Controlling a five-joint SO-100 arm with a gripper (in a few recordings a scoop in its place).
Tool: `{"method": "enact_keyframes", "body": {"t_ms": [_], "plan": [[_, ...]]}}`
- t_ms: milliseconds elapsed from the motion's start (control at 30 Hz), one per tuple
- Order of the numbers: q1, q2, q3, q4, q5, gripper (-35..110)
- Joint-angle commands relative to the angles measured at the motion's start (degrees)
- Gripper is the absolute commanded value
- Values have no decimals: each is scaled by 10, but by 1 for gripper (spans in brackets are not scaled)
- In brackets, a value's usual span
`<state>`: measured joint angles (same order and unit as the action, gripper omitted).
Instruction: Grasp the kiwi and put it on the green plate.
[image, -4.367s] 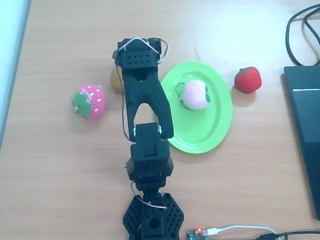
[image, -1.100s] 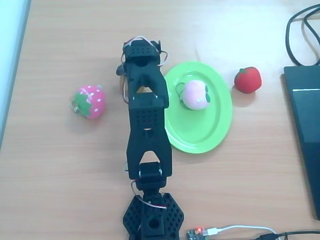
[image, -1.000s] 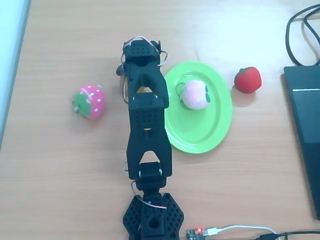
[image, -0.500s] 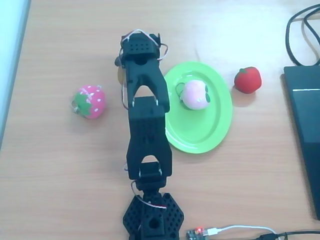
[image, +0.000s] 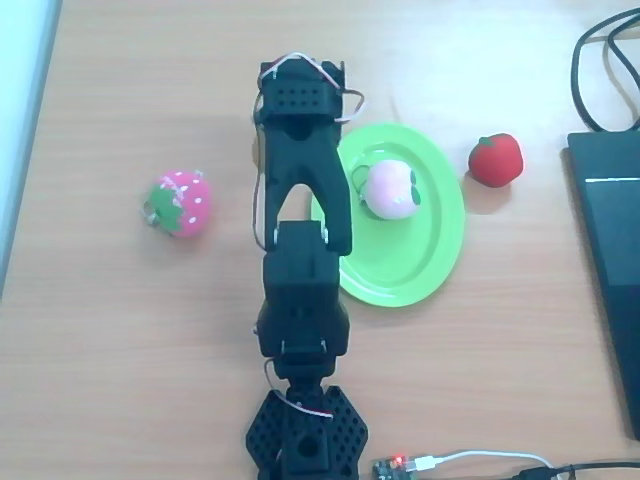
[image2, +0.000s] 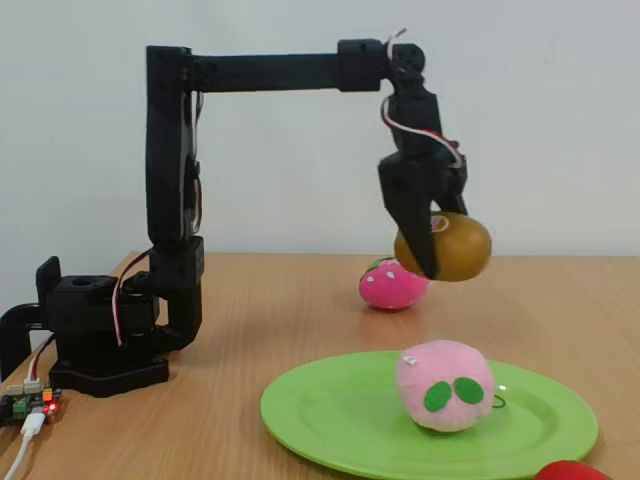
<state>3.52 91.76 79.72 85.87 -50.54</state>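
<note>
Item: black two-finger pincer on a black jointed arm, gripping the olive-brown egg-shaped toy kiwi and carrying it in the air, well clear of the pale wooden surface. Change noted: a second ago the arm was reaching over the fruit beside the plate's left edge in the overhead view; now the wrist is shifted toward the plate, and the spot where the kiwi lay is showing bare wood, so the grasp and the lift appear to be done. Item: bright lime-green oval plastic plate with raised rim, lying to the right of the arm in the overhead view; in the fixed view its rim is lying nearer the camera than the held fruit. Item: pale pink peach-like plush ball with green leaf marks, resting on the plate, unmoved. Item: pink-and-green dotted toy strawberry, lying left of the arm, unmoved. Item: red toy fruit, lying right of the plate. Remaining work, as judged: carrying the kiwi over a bare part of the plate, clear of the pink ball, then lowering and releasing.
</note>
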Motion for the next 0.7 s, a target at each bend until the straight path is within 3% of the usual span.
{"method": "enact_keyframes", "body": {"t_ms": [0,667], "plan": [[37,52,27,31,3,33],[200,97,142,111,-22,28]]}}
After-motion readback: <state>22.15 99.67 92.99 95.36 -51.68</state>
